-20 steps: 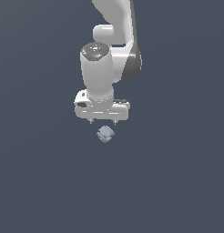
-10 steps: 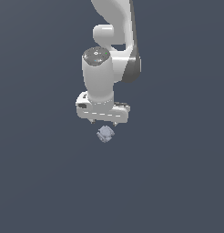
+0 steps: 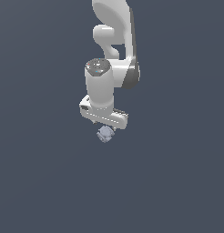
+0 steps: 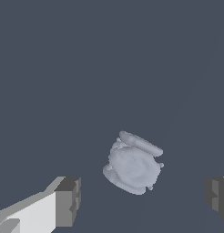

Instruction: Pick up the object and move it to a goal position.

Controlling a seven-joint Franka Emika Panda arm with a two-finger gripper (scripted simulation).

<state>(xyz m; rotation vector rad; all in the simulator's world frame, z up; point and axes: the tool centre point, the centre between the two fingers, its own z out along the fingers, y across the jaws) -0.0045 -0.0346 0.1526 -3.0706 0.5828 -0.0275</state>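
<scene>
The object (image 3: 105, 134) is a small pale lavender-grey lump with rounded bumps, resting on the dark floor. In the exterior view the white gripper (image 3: 104, 128) hangs straight above it, and the fingertips show below the hand. The wrist view shows the object (image 4: 132, 164) lying between the two grey fingertips (image 4: 68, 201), which stand wide apart and clear of it on both sides. The gripper (image 4: 143, 198) is open and holds nothing.
A flat, dark grey-blue floor (image 3: 177, 182) surrounds the arm on all sides. The white arm (image 3: 114, 41) rises from the hand toward the back of the scene. No other objects show.
The arm has come down a little and the hand has drawn closer to the object. The object has not moved.
</scene>
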